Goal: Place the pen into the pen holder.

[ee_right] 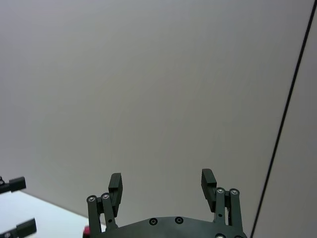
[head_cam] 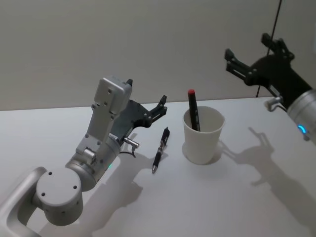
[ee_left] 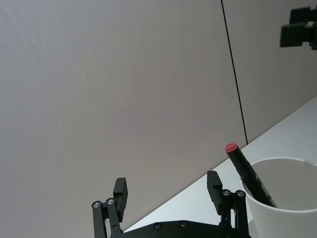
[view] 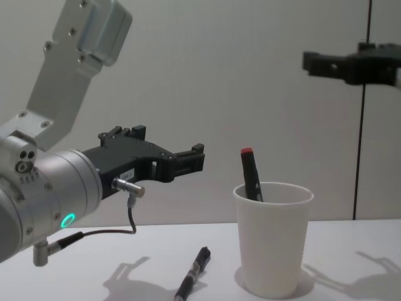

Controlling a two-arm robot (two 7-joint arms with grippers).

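On the white counter [head_cam: 247,197], a careless descent could set the black pen [head_cam: 161,149] rolling or knock the light paper-cup pen holder [head_cam: 200,145] just beside it, where a red-capped marker [head_cam: 193,111] already leans. The pen lies flat below the left gripper [ee_left: 167,183], clear of its spread, empty fingers [ee_left: 121,191]. The right gripper [ee_right: 161,179], fingers also spread, hangs high on the right.

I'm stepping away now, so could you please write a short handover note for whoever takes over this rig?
Left gripper: open, empty, above the table, left of the cup.
Right gripper: open, empty, raised high on the right.
Done: a red-tipped pen stands in the cup.
Left: a black pen lies on the table left of the cup, ungripped; it probably goes in next.
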